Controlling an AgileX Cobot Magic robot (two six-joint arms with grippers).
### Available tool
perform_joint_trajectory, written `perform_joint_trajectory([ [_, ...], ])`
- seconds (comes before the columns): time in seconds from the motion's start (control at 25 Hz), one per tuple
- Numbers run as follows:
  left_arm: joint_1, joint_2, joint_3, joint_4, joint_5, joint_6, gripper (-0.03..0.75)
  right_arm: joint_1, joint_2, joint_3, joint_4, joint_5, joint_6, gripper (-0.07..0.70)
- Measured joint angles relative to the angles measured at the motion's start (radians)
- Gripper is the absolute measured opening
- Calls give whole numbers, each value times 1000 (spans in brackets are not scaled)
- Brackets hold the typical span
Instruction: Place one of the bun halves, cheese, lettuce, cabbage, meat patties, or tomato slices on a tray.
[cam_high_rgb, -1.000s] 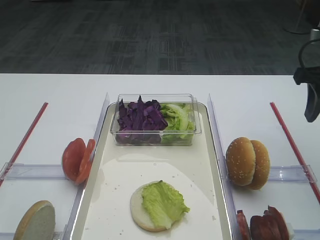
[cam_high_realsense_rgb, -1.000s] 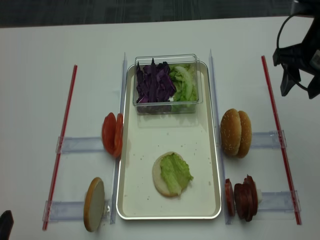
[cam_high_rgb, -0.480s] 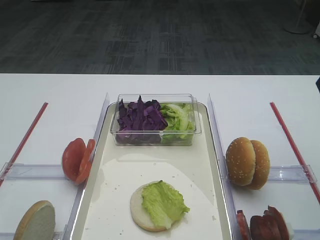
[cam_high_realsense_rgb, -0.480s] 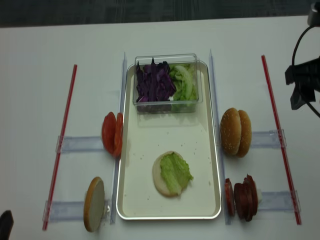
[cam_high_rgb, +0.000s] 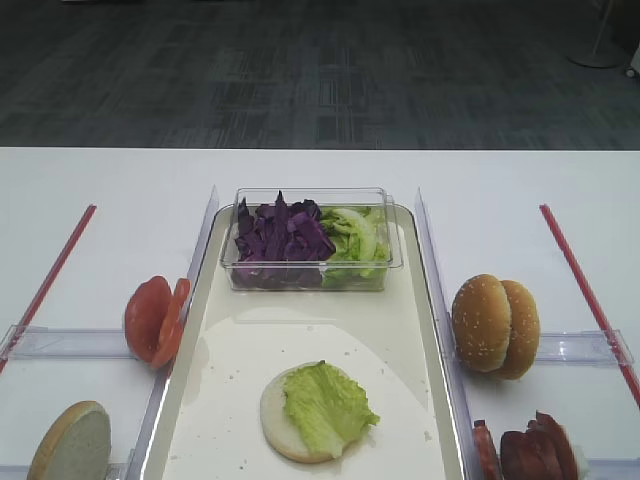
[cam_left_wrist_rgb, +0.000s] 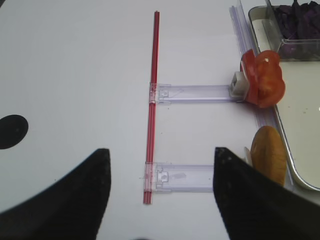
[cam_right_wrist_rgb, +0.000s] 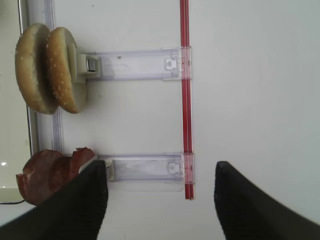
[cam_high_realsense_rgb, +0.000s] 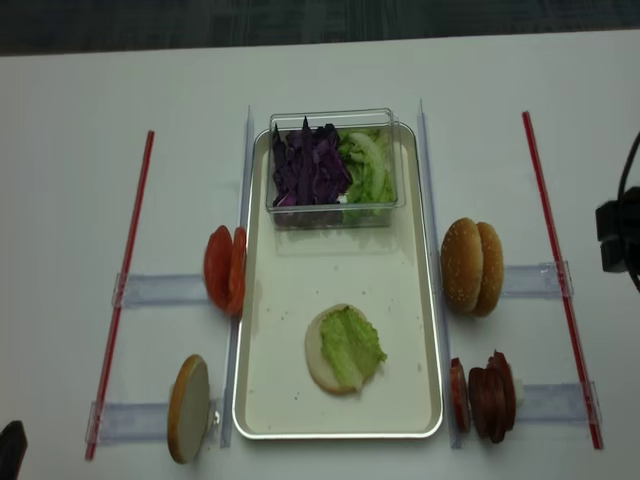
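Observation:
On the metal tray (cam_high_realsense_rgb: 400, 300) lies a bun half topped with lettuce (cam_high_realsense_rgb: 345, 348). A clear box (cam_high_rgb: 310, 240) at the tray's far end holds purple cabbage and lettuce. Tomato slices (cam_high_realsense_rgb: 225, 270) and a bun half (cam_high_realsense_rgb: 188, 408) stand in racks on the left. Bun halves (cam_high_realsense_rgb: 472, 266) and meat patties (cam_high_realsense_rgb: 485, 383) stand on the right. Cheese is out of view. My right gripper (cam_right_wrist_rgb: 160, 200) hangs open and empty above the right racks, outside the red strip. My left gripper (cam_left_wrist_rgb: 160, 195) is open and empty at the near left corner, outside the left red strip.
Red strips (cam_high_realsense_rgb: 130, 270) (cam_high_realsense_rgb: 555, 260) run along both outer sides of the white table. Clear rack rails (cam_right_wrist_rgb: 135, 65) (cam_left_wrist_rgb: 195, 92) reach from the strips to the tray. A dark part of the right arm (cam_high_realsense_rgb: 620, 235) shows at the right edge.
The right arm has drawn back toward the near right side and has left the first high view. The food and the left gripper have not moved.

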Motion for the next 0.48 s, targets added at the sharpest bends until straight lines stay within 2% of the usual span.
perform_joint_trajectory([
  [0.48, 0, 0, 0, 0, 0, 0, 422, 0, -283, 166, 4, -15, 0, 487],
])
